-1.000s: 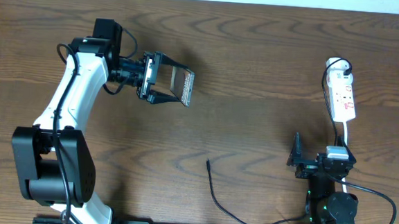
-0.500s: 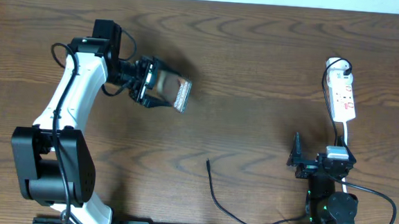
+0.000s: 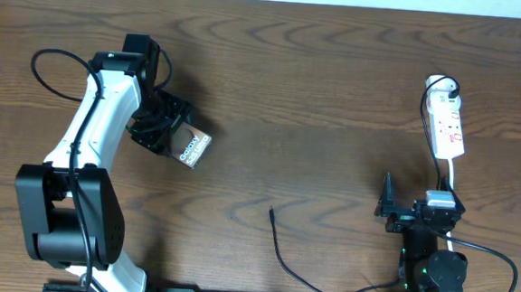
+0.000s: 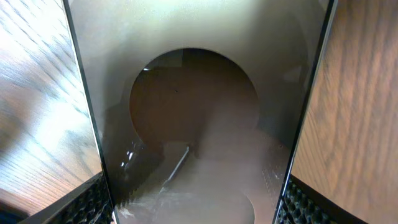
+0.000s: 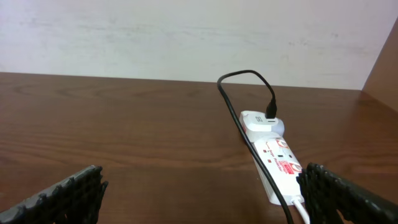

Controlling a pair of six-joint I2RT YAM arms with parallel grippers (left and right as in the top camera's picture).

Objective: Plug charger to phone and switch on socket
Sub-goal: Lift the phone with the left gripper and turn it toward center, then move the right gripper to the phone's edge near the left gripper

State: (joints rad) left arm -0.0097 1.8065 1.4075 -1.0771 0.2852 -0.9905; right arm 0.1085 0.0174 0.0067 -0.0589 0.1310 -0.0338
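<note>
Clamping the phone (image 3: 193,149), the left claw (image 3: 176,140) blocks its wrist view; overhead shows the lettering, right claw (image 5: 202,186) spread empty.

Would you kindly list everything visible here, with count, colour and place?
phone: one, dark brown with white lettering, left side, gripped by the left fingers.
charger cable: one, thin black, front middle, tip loose on the table.
power strip: one, white with red markings, far right, black lead plugged into its far end.
table: one, brown wood.
wall: white, behind the table.
left arm: one, white and black, left side.
right arm: one, black, front right.
left fingers: two, black, shut on the phone.
right fingers: two, black, apart, empty.
</note>
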